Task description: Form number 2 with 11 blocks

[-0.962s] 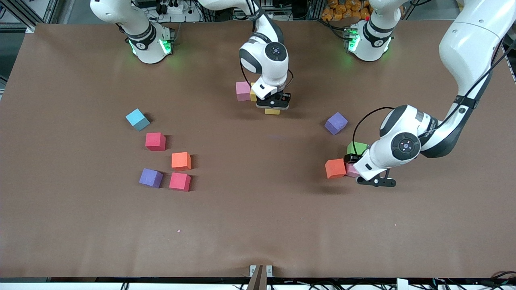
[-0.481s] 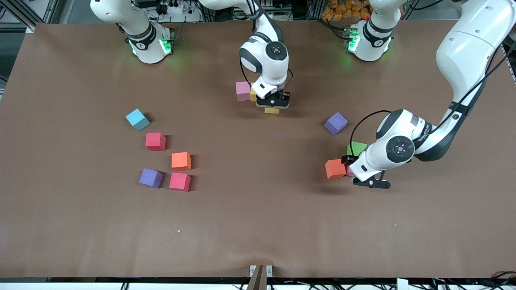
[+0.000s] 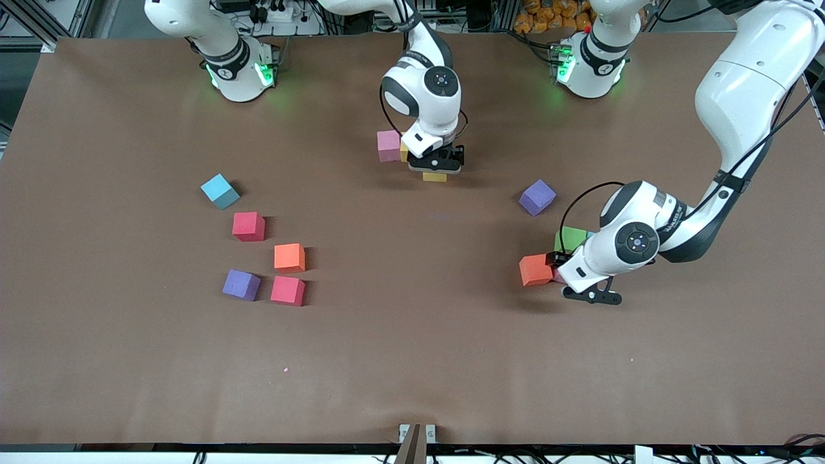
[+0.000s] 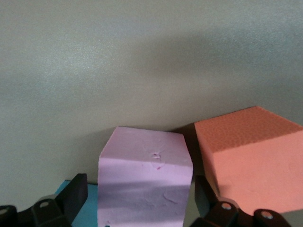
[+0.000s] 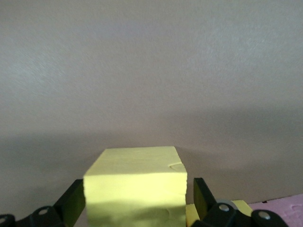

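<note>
Your right gripper [image 3: 436,169] stands open astride the yellow foam cube [image 5: 135,187]; your left gripper [image 3: 567,274], open, straddles the pink foam cube [image 4: 144,182] beside the orange foam cube [image 3: 535,269].

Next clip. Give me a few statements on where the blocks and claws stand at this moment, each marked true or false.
1. The right claw is at a yellow block. True.
2. A pink block sits between the left claw's fingers. True.
3. The blue block touches the red block. False: they lie apart.
4. Both purple blocks lie side by side. False: one is toward the right arm's end, the other toward the left arm's.
</note>
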Robot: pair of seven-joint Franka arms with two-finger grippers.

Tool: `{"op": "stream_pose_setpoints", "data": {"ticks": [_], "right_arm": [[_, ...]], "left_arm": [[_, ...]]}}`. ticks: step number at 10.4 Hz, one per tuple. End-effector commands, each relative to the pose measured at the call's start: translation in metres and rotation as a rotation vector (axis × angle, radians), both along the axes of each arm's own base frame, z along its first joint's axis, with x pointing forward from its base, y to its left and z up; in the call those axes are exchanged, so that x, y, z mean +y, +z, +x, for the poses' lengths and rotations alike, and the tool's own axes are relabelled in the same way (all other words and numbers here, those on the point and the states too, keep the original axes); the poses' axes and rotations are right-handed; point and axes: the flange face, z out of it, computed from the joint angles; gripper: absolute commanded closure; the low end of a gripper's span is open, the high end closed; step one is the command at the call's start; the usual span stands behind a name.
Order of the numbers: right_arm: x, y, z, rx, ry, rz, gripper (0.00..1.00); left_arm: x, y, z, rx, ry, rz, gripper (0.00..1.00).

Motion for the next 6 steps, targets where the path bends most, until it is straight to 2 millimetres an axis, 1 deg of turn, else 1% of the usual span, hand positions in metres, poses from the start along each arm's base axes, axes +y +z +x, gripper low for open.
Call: {"op": "stream_pose_setpoints", "data": {"ticks": [1, 2, 3, 4, 5, 6], "right_arm": [[-0.011, 0.046, 0.015, 0.011, -0.036, 0.006, 0.0], [-0.019, 0.06, 0.023, 0.024, -0.044, -0.006, 0.0], [-0.026, 0.074, 0.033, 0.023, -0.046, -0.002, 0.0], [-0.034, 0.082, 0.041, 0.025, -0.045, -0.005, 0.0], [-0.051, 0.097, 0.062, 0.023, -0.069, -0.015, 0.0], [-0.071, 0.112, 0.083, 0.022, -0.087, -0.026, 0.0]], "left_arm": [[0.0, -0.003, 0.003, -0.018, -0.01, 0.008, 0.36], [0.0, -0.003, 0.004, -0.02, -0.004, 0.01, 0.56], [0.001, 0.0, 0.004, -0.019, 0.008, 0.007, 0.69], [0.004, 0.005, 0.005, -0.024, 0.019, 0.006, 0.72], [0.004, 0.015, 0.007, -0.039, 0.033, 0.014, 0.76], [0.0, 0.027, 0.006, -0.052, 0.039, 0.022, 0.76]]}}
